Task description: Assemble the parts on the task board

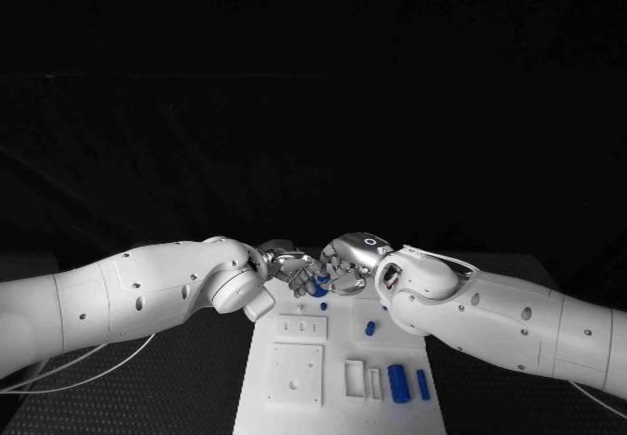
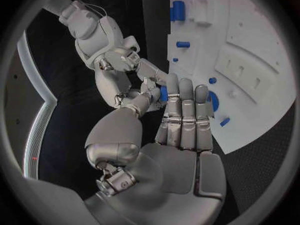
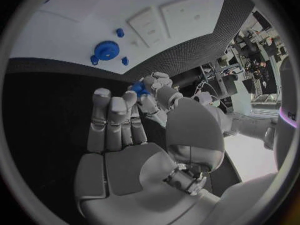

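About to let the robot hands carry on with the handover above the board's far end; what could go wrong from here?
1. The small blue part sits only between fingertips of the left robot hand and right robot hand; it could slip.
2. Dropped, it might hit the blue gear on the task board or roll off.

Lab: black table (image 1: 196, 381), white task board (image 1: 301, 381), equipment racks (image 3: 253, 60).
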Controlling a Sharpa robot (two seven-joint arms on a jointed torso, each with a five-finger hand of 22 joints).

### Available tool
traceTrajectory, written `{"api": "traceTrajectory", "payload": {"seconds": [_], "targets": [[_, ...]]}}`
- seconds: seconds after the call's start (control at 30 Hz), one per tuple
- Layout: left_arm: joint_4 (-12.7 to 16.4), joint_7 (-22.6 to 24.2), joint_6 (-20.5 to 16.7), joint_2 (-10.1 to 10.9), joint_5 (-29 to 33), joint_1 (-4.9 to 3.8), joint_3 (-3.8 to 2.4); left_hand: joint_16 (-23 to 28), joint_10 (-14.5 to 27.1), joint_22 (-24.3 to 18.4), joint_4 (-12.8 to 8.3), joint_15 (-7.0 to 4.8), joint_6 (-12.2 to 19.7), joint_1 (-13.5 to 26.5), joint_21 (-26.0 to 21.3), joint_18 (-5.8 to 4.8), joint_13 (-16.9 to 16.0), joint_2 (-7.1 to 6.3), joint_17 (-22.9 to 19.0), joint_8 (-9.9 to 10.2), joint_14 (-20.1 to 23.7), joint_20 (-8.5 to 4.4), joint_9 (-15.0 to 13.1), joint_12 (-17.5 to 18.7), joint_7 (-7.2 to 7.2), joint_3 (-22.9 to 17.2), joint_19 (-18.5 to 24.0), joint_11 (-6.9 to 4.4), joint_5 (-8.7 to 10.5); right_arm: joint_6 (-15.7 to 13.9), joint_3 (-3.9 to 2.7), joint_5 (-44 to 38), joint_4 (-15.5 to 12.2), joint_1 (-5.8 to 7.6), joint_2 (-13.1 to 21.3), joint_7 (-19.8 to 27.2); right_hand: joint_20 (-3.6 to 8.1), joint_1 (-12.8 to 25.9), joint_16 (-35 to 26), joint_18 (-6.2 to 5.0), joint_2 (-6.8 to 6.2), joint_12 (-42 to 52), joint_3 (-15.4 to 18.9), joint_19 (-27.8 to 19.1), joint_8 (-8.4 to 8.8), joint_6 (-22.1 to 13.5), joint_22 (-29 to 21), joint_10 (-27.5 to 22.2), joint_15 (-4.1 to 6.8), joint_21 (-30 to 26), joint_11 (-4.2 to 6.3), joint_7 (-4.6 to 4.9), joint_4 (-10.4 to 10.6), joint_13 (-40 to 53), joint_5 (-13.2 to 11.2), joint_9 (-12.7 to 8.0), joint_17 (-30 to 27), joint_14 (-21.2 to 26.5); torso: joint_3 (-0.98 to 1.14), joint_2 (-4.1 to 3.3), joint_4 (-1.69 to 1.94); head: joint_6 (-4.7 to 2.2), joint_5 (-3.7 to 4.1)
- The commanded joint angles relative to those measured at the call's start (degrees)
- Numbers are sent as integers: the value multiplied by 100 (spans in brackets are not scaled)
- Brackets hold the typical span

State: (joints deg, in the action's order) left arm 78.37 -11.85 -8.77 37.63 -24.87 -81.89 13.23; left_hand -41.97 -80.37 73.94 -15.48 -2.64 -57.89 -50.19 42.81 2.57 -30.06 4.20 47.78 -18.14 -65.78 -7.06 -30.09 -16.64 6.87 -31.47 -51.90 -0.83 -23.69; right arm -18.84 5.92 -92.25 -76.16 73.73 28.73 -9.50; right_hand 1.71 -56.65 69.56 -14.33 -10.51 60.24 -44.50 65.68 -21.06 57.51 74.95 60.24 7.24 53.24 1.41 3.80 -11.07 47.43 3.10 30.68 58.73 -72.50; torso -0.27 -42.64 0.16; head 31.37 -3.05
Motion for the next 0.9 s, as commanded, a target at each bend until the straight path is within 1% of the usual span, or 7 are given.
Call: {"api": "traceTrajectory", "payload": {"seconds": [0.03,0.33,0.53,0.57,0.63,0.77,0.9], "targets": [[52,200,-115,-24,-12,-4,-11,-23,-32,-11,7,-4,-234,-40,32,71,-12,49,0,-24,-44,-119,-10,49,-183,-26,-22,-7,55,55,2,-35,22,-9,-3,-40,8,35,-19,-67,-106,-48,8,19,32,113,69,-6,12,9,-20,127,61,-14,-13,-3,4,-1,-3,0,1,5,-8],[60,177,-77,-1,-152,-1,-6,-31,-63,-16,22,-12,-253,-81,56,77,-32,38,-1,-31,-70,-126,-36,59,-193,-43,-40,-17,131,-130,3,91,90,-9,0,-65,-25,229,-134,-67,-389,-214,159,-104,313,-301,50,-243,-129,-93,-170,285,196,-86,-17,-75,-19,130,0,3,-5,10,-14],[75,158,-42,35,-210,2,0,-30,-78,-19,25,-16,-255,-93,66,81,-38,34,-3,-30,-87,-130,-43,63,-196,-45,-52,-22,155,-429,3,143,134,-9,58,10,-185,327,-290,-65,-540,-356,418,-426,538,-666,40,-595,-304,-291,-342,460,201,-204,27,-164,-51,450,4,4,-11,-2,-15],[74,146,-43,40,-228,3,3,-31,-80,-19,26,-17,-256,-95,67,82,-39,35,-4,-30,-90,-131,-44,64,-196,-46,-53,-23,158,-493,3,191,137,-9,75,31,-209,356,-303,-65,-565,-363,471,-462,559,-701,43,-634,-320,-310,-360,474,203,-218,74,-173,-56,485,5,3,-9,2,-14],[73,56,-60,63,-346,3,7,-32,-89,-20,25,-20,-257,-100,71,84,-42,34,-4,-30,-99,-133,-47,64,-198,-47,-59,-25,162,-569,3,284,143,-9,129,112,-258,449,-320,-66,-592,-379,679,-553,744,-1033,61,-761,-425,-347,-465,585,166,-249,279,-262,-66,567,6,1,-4,1,-13],[82,-80,-49,154,-474,4,55,-41,-136,-23,26,-38,-264,-117,97,92,-60,29,-4,-29,-148,-145,-60,59,-207,-46,-95,-38,169,-659,3,545,108,-9,331,272,-336,687,-382,-45,-614,-398,1049,-742,820,-1197,62,-953,-500,-453,-543,665,161,-307,670,-309,-98,761,8,5,-2,-5,-26],[58,-267,-50,217,-759,4,55,-48,-165,-25,23,-49,-275,-124,114,95,-74,20,-1,-31,-179,-154,-69,56,-214,-44,-113,-47,159,-650,2,880,108,-8,582,403,-373,765,-379,-67,-605,-359,1246,-795,794,-1189,66,-1001,-509,-494,-552,671,183,-347,916,-302,-116,822,10,8,8,10,-40]]}}
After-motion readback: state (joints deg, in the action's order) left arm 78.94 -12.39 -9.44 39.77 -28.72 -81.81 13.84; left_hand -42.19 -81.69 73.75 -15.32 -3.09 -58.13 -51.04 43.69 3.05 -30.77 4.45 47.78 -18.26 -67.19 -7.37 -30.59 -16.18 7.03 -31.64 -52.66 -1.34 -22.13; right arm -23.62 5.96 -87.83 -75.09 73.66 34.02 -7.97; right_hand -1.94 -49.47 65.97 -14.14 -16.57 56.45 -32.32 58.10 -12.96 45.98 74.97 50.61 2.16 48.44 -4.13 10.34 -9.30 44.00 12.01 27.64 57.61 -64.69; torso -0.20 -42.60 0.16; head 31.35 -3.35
